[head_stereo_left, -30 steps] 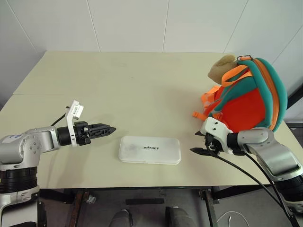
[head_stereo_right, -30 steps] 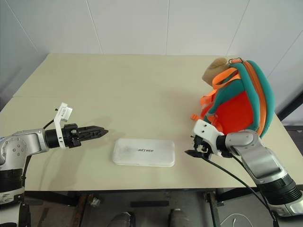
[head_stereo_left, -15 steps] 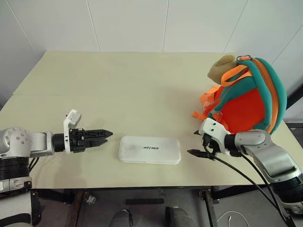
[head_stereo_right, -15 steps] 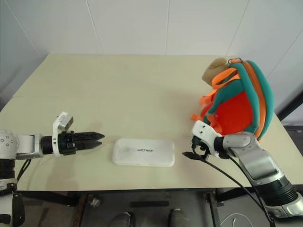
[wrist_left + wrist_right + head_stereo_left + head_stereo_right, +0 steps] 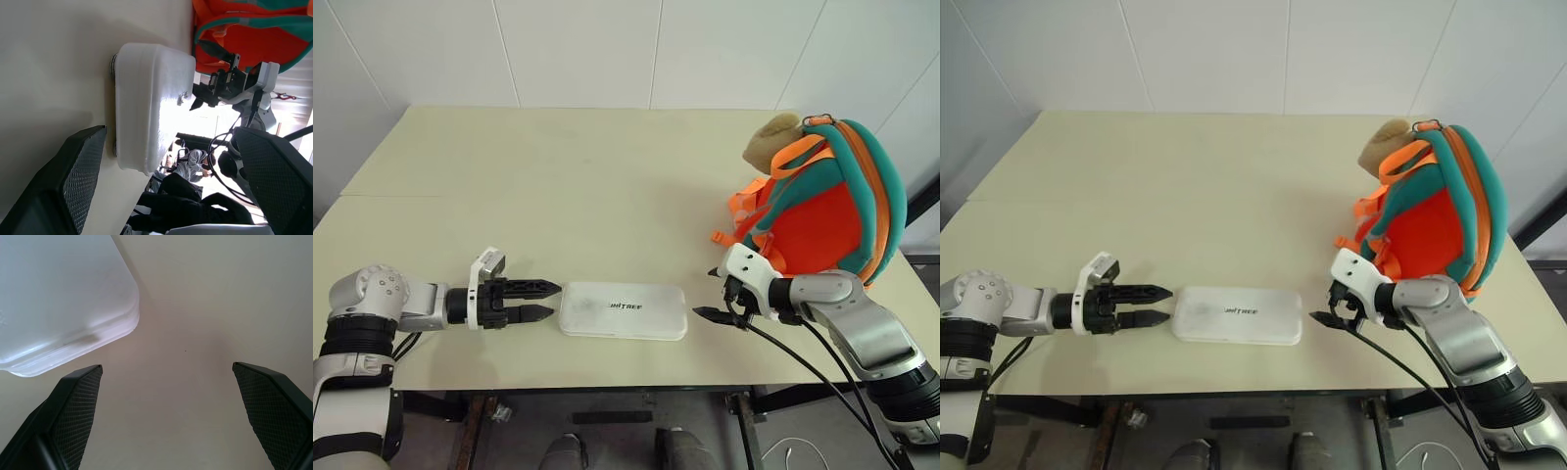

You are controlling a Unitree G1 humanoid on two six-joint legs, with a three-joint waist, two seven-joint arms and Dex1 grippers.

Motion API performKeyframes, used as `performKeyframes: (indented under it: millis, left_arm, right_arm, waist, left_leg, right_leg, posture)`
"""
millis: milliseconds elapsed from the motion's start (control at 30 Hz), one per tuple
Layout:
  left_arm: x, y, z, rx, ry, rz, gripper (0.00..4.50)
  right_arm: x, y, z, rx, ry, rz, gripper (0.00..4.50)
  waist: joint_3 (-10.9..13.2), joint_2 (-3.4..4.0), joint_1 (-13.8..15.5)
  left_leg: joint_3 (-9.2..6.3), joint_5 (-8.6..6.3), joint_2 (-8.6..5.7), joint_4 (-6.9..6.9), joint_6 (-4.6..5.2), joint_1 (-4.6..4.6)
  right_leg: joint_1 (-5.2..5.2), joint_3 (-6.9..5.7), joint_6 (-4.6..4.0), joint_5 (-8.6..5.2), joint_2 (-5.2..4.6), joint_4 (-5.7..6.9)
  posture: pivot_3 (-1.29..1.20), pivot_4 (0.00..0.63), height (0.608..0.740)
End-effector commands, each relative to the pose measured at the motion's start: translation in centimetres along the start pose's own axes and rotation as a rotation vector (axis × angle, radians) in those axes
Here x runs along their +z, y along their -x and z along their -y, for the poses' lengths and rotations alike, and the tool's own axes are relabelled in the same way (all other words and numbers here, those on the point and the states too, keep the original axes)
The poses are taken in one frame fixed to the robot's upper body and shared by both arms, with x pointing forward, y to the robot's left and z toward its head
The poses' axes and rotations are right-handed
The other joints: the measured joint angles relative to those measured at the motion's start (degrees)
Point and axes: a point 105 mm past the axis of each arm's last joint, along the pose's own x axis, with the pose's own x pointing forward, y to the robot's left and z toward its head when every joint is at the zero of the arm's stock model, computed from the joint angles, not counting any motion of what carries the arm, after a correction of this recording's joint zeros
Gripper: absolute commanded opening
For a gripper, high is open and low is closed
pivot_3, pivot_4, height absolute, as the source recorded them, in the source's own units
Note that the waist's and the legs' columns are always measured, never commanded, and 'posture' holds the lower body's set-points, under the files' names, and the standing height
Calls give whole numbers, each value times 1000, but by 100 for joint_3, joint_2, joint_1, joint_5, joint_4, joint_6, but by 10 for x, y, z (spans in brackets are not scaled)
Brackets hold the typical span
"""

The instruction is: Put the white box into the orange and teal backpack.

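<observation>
Since a second ago, the left gripper (image 5: 536,301) has dropped lower, rolled over and opened its two black fingers wide, so that it now lies almost level, just off the box's (image 5: 623,310) near short end, with that end facing the gap between the fingers. Opposite it, the right gripper (image 5: 719,295) has crept closer to the box's other short end, fingers spread wide and holding nothing, with a small stretch of bare table (image 5: 568,186) between them and the box. The box lies flat on the table between the two grippers, untouched by either. Beyond the right gripper, near its wrist, the backpack (image 5: 822,201) stands upright, well apart from the box. The box looks like a stiff, smooth plastic case with rounded corners, probably light but slippery, and too wide to pinch across its face. A likely hold is on the thin edge at a short end, one finger above and one below, or a squeeze from both ends at once. The rounded corners could let it slide out of a shallow grip.
</observation>
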Motion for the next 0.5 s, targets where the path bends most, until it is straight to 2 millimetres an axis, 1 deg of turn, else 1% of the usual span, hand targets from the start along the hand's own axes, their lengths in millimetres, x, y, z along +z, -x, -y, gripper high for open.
performKeyframes:
  millis: [33, 133, 333, 400, 500]
  left_arm:
    - [2, -6, 3, 21, -19, -28, 4446]
    - [5, -12, 0, 63, -36, -43, 4446]
    - [13, -21, 5, 79, -81, -44, 4446]
    - [13, -22, 6, 76, -86, -49, 4446]
    - [9, -32, 11, 53, -104, -95, 4446]
  right_arm:
    - [11, 1, -1, -11, 31, 33, 4500]
    - [12, 0, -1, -10, 32, 38, 4500]
    - [15, -3, -3, -5, 34, 47, 4500]
    - [15, -2, -4, -5, 34, 48, 4500]
    - [16, -3, -4, -1, 35, 53, 4500]
  waist:
    - [0, 0, 0]
    - [0, 0, 2]
    - [0, 0, 5]
    - [0, 0, 4]
    - [0, 0, 4]
  left_leg:
    - [0, 0, -1, 1, 0, 0]
    - [0, 0, -2, 2, 0, 0]
    - [0, 1, -3, 3, -1, 1]
    - [0, 1, -3, 4, 0, 0]
    - [0, 1, -3, 3, -1, 1]
  right_leg:
    - [1, 0, 0, 0, 0, 0]
    - [1, 0, 0, 0, -1, 0]
    - [3, 0, 1, 0, -1, 1]
    - [3, 0, 1, 1, -1, 1]
    - [3, 0, 1, 1, 0, 2]
  posture:
    - [0, 150, 740]
    - [0, 150, 740]
    - [0, 150, 740]
    - [0, 150, 740]
    - [0, 150, 740]
